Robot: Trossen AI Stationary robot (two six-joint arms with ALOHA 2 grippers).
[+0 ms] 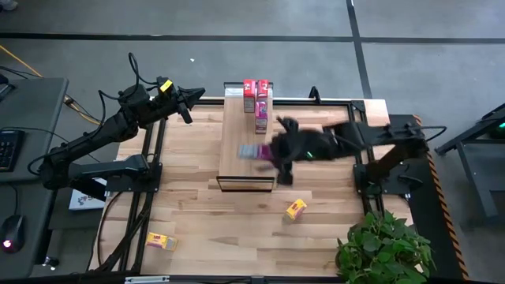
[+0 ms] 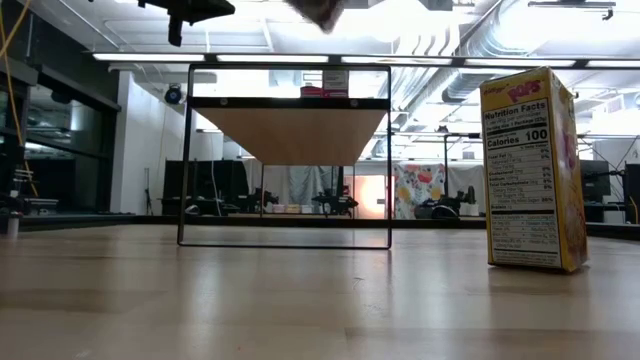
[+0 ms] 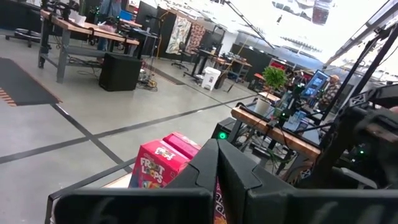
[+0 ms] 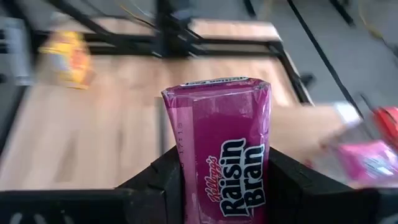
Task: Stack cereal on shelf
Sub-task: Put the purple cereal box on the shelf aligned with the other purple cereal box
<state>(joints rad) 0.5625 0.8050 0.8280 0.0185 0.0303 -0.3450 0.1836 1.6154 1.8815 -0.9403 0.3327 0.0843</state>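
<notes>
The shelf [image 1: 237, 162] stands mid-table with a light wood top. At its far end stand two red cereal boxes [image 1: 256, 88] and a magenta one [image 1: 260, 115]; the left wrist view shows a red one [image 3: 158, 169]. My right gripper [image 1: 267, 151] hovers over the shelf top, shut on another magenta cereal box [image 4: 221, 143]. Two yellow cereal boxes rest on the table, one [image 1: 296, 209] near the shelf's near right corner, one [image 1: 160, 241] at the near left. My left gripper [image 1: 192, 98] waits shut beyond the shelf's far left corner. My right gripper pinches the magenta box by its two opposite sides [image 4: 184, 180] between its two fingers [image 4: 163, 177], toward one end of the box. The fingers reach in from the table's right, slanting down. The box sticks out ahead of them, lifted clear above the shelf top.
A potted plant [image 1: 385, 248] stands at the table's near right corner. The arms' dark frames [image 1: 134, 170] flank the table on both sides. In the low view the yellow box [image 2: 530, 170] stands upright on the planks at the right.
</notes>
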